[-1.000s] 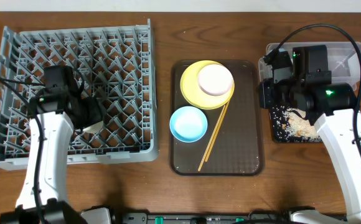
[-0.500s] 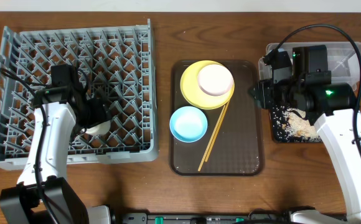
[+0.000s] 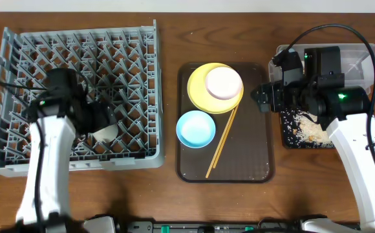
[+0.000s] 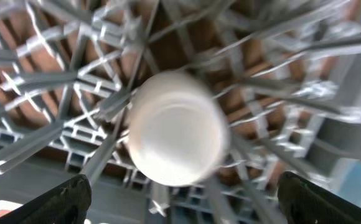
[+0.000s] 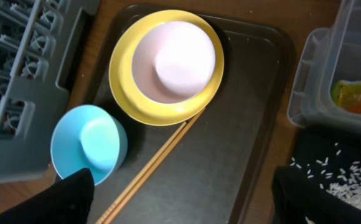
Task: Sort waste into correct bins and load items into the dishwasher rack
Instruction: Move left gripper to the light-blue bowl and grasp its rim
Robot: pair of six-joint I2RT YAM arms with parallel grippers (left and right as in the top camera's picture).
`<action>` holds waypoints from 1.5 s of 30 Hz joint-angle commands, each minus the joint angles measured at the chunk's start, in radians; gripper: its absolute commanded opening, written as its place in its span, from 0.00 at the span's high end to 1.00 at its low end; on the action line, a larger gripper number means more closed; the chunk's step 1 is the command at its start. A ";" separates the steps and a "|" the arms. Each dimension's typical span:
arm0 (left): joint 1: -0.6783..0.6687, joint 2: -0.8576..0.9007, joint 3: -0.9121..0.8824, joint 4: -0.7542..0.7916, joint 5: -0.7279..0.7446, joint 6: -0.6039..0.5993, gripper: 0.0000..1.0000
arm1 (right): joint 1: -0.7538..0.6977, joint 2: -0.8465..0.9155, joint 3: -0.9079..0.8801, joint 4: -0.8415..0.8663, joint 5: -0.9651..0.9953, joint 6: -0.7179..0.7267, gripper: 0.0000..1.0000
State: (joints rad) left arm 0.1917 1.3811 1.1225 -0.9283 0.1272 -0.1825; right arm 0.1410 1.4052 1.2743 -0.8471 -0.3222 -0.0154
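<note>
While your left claw (image 4: 187, 200) hangs over the large square grey plastic peg rack (image 3: 19, 77) on the wooden tabletop (image 3: 168, 65), its fingers stand apart, gripping nothing. The small white cup (image 4: 177, 137) sits among the pegs just beneath. On the flat brown tray (image 3: 252, 162) you have a white bowl (image 3: 224, 83) resting on the round yellow plate (image 3: 199, 87), a light blue bowl (image 3: 196, 128) and thin wooden chopsticks (image 3: 223, 139). Your right claw (image 5: 192, 199), spread and empty, hovers at the tray's right edge. A green-and-yellow wrapper (image 5: 358, 96) lies in the clear plastic tub (image 3: 362, 48), and rice grains (image 3: 307, 129) in the shallow black tub (image 3: 284, 144).
</note>
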 commanded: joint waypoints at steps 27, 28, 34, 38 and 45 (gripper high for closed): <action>-0.879 0.219 0.129 0.233 -0.129 -0.002 0.03 | -0.016 -0.008 0.006 -0.061 0.162 0.149 0.06; -0.892 0.241 0.148 0.234 -0.129 -0.002 0.03 | -0.016 -0.008 0.006 -0.063 0.165 0.149 0.06; -0.942 0.342 0.185 0.251 -0.128 -0.002 0.03 | -0.016 -0.008 0.006 -0.064 0.166 0.149 0.06; -0.973 0.394 0.185 0.275 -0.128 -0.002 0.03 | -0.016 -0.008 0.006 -0.066 0.169 0.149 0.06; -1.028 0.467 0.183 0.280 -0.128 -0.006 0.11 | -0.017 -0.008 0.006 -0.092 0.254 0.150 0.14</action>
State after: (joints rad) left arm -0.8177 1.8210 1.2900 -0.6468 0.0174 -0.1848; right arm 0.1295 1.4052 1.2743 -0.9279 -0.1314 0.1246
